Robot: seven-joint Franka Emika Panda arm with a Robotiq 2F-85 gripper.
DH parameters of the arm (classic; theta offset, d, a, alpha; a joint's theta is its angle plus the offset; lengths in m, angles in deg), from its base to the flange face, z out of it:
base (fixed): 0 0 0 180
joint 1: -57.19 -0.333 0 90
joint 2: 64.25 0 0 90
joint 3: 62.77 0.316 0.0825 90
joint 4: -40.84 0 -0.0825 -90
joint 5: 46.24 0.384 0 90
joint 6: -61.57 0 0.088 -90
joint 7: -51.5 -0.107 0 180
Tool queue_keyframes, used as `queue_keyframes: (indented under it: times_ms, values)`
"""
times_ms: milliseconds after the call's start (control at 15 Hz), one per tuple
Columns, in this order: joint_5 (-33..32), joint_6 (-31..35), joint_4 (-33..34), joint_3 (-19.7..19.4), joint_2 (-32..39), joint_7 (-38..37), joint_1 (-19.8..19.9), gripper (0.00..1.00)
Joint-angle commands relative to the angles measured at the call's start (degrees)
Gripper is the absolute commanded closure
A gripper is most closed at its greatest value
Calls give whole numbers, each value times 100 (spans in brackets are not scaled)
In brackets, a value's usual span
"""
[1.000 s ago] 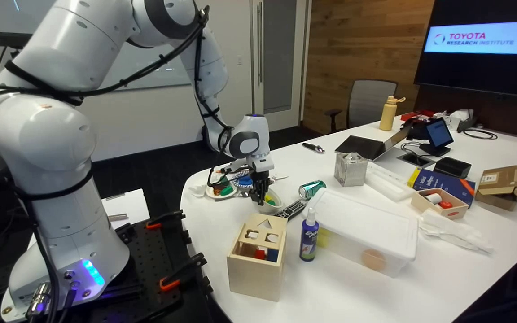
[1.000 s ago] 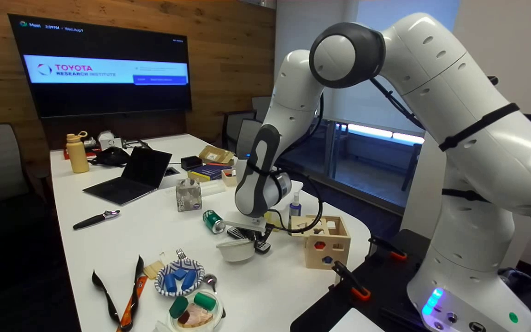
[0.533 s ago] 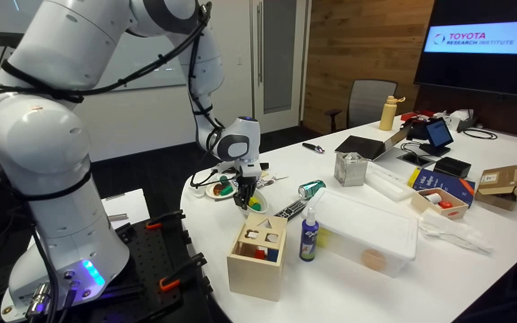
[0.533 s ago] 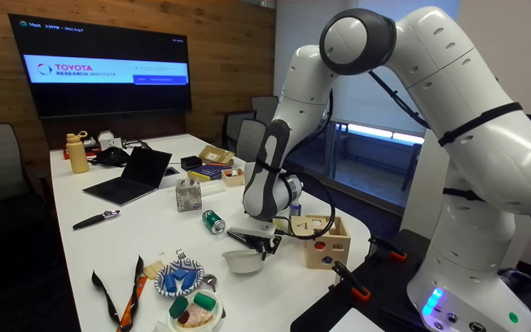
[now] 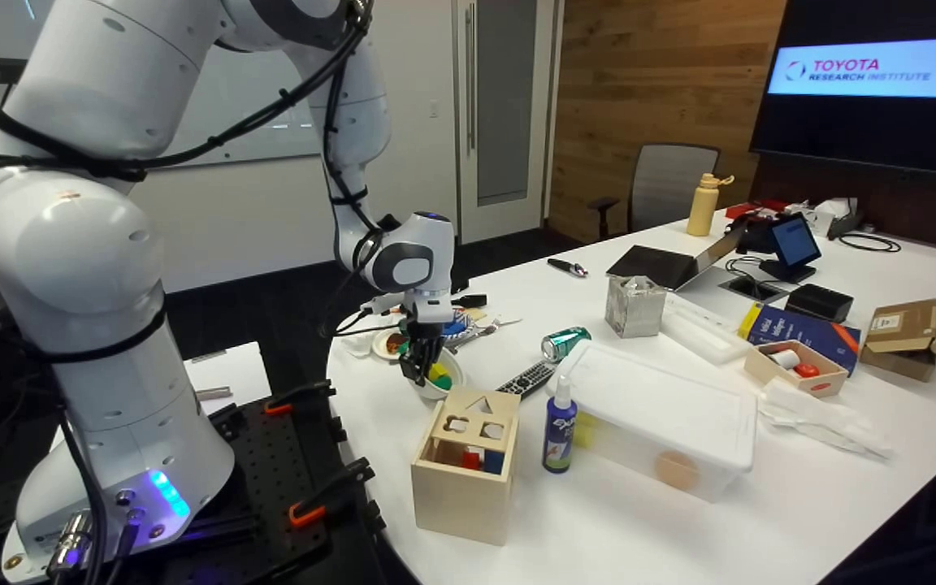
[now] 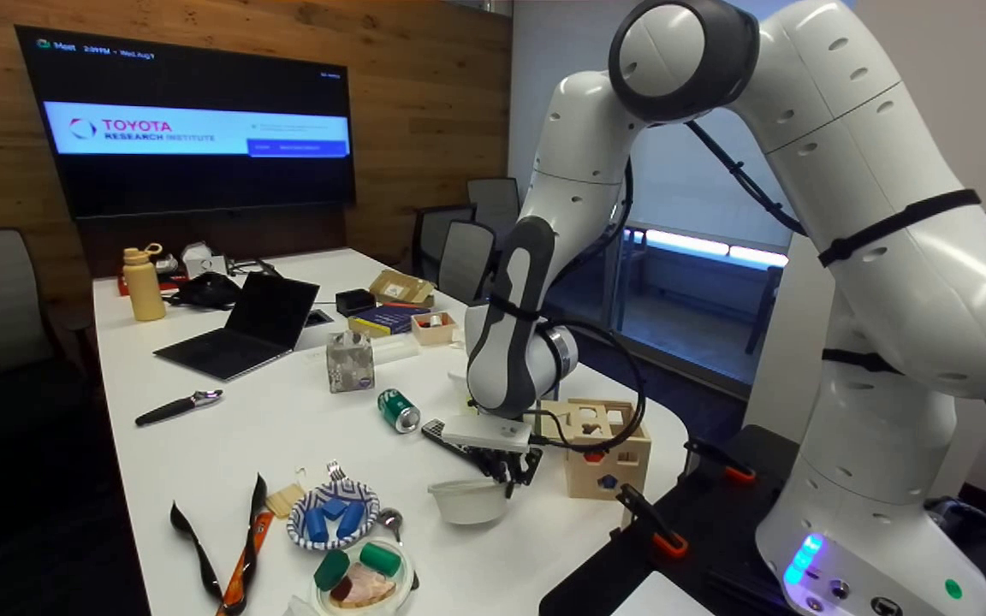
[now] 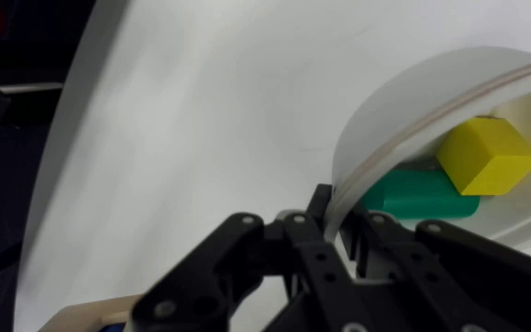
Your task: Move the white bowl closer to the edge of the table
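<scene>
The small white bowl (image 5: pixel 458 374) is near the rounded end of the white table (image 5: pixel 598 528), beside the wooden box; it also shows in an exterior view (image 6: pixel 469 506) and in the wrist view (image 7: pixel 394 108). It holds a yellow block (image 7: pixel 489 157) and a green block (image 7: pixel 424 193). My gripper (image 7: pixel 337 212) is shut on the bowl's rim, one finger outside and one inside the wall. In both exterior views the gripper (image 5: pixel 415 370) (image 6: pixel 510 488) is at the bowl's robot side. I cannot tell whether the bowl touches the tabletop.
The wooden shape box (image 5: pixel 468 487) (image 6: pixel 608 462) stands close to the bowl. A remote (image 5: pixel 526 379), a green can (image 5: pixel 564 344), a spray bottle (image 5: pixel 559 431) and a plastic bin (image 5: pixel 655 406) lie beyond. A patterned bowl (image 6: pixel 296 522) and a plate (image 6: pixel 403 569) are on another side.
The gripper and the bowl have moved together toward the robot base and the table's near edge. The blocks moved along inside the bowl. Other objects have stayed in place.
</scene>
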Motion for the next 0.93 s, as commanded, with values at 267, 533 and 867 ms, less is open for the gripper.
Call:
queue_keyframes:
  times_ms: [267,533,867]
  values:
    - [247,-143,-412,390,-17,-242,96,58]
    - [269,-237,-616,408,4,-223,66,27]
    - [314,121,-906,363,-287,-123,206,0]
